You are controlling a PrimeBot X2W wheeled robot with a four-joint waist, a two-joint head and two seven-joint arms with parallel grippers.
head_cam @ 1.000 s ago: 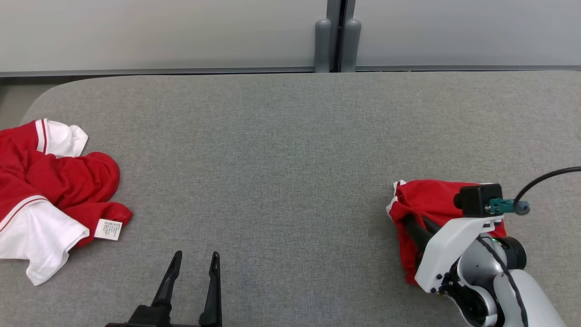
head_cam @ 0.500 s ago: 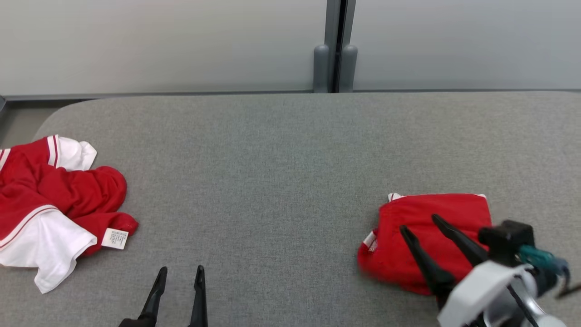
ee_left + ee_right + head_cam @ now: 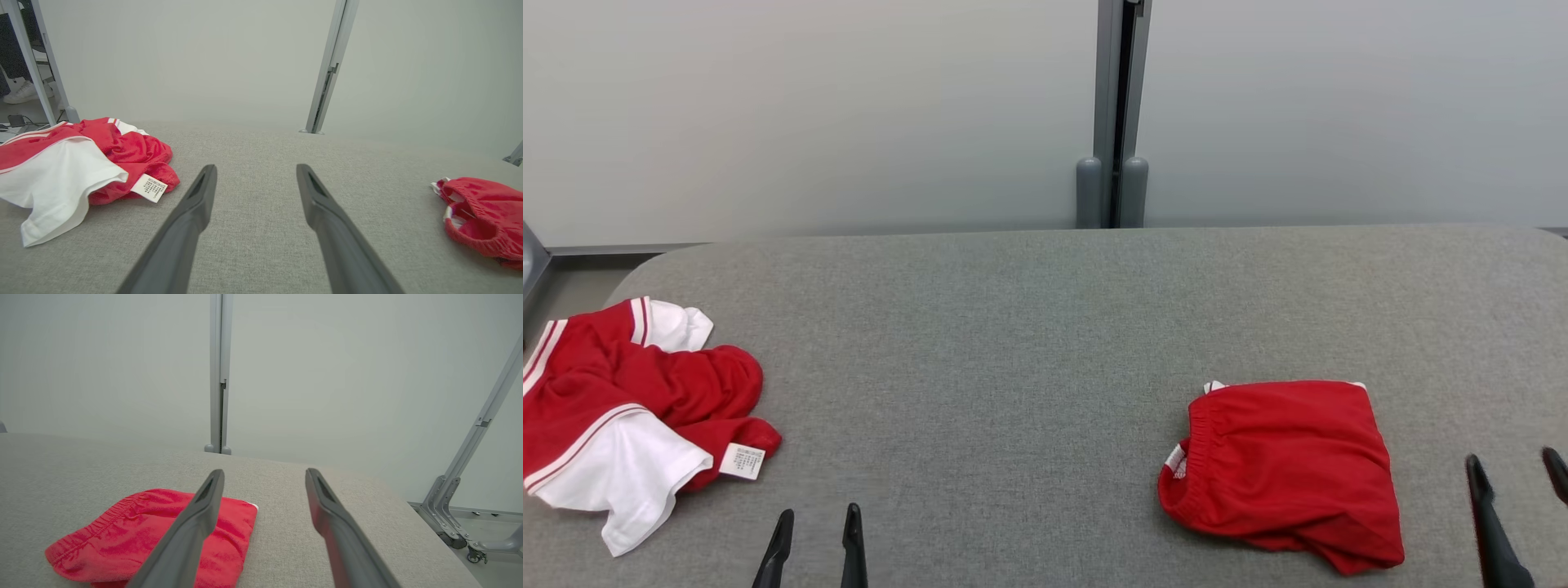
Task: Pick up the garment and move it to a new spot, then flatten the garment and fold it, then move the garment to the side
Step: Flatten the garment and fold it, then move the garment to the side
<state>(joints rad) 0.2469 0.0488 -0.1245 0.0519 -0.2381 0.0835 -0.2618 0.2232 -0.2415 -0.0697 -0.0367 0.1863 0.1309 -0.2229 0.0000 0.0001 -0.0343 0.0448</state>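
Shorts (image 3: 1282, 469), red, folded flat on grey table (image 3: 1013, 327). Near right gripper (image 3: 1513, 465), on its left side, not touching. Right gripper wide open, holding nothing, fingers pointing ahead toward wall. Left gripper (image 3: 818, 514) open too, holding nothing, well apart from shorts. Heap (image 3: 621, 408) of red and white cloth to left of left gripper and a bit ahead, not touching. Small white tag (image 3: 742, 461) on heap, on side nearest left gripper.

The jaws are long, tapered, matte dark-grey fingers (image 3: 331, 228).
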